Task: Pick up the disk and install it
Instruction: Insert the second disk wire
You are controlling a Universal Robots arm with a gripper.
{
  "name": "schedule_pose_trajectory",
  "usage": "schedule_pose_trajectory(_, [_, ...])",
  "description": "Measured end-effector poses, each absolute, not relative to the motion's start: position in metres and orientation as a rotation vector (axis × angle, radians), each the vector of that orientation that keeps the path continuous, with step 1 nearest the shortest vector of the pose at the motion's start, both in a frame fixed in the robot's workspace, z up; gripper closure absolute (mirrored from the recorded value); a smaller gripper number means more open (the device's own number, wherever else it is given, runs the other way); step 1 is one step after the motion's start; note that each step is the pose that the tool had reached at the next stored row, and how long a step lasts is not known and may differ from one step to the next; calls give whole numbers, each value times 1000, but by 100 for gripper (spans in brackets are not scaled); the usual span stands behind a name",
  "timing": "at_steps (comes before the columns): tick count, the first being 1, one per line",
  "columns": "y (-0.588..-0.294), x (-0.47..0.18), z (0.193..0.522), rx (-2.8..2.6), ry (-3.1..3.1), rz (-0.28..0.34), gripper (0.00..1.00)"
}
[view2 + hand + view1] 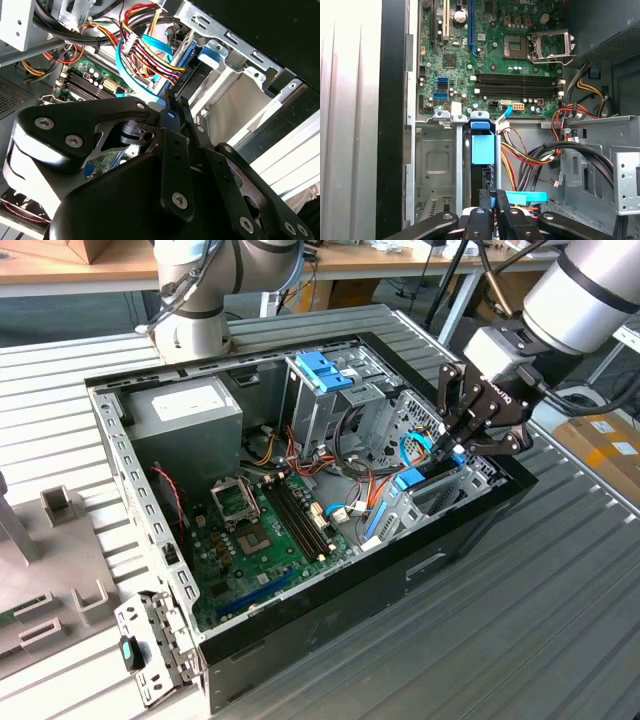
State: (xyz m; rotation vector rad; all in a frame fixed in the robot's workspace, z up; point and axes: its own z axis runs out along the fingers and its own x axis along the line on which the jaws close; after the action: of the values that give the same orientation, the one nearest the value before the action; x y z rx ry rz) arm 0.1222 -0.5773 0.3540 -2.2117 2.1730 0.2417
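Observation:
The disk (483, 150), dark with a light-blue carrier frame, stands on edge in a metal bay slot at the corner of the open computer case (400, 580). In the exterior view its blue frame (412, 480) shows low in the bay at the case's right end. My gripper (452, 448) hangs right above it. In both wrist views the black fingers (488, 197) are drawn close together on the disk's upper blue edge; the gripper (175, 102) reads as shut on it. The disk's lower part is hidden inside the bay.
A bundle of coloured cables (535, 155) runs beside the bay. The drive cage with a blue latch (325, 370) stands behind it. The motherboard (260, 530) and power supply (185, 415) lie further toward the exterior view's left. A second arm's base (190, 300) stands behind the case.

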Motion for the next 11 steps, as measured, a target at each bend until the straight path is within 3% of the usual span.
schedule_pose_trajectory(11, [-576,123,347,-2212,2173,242,84])
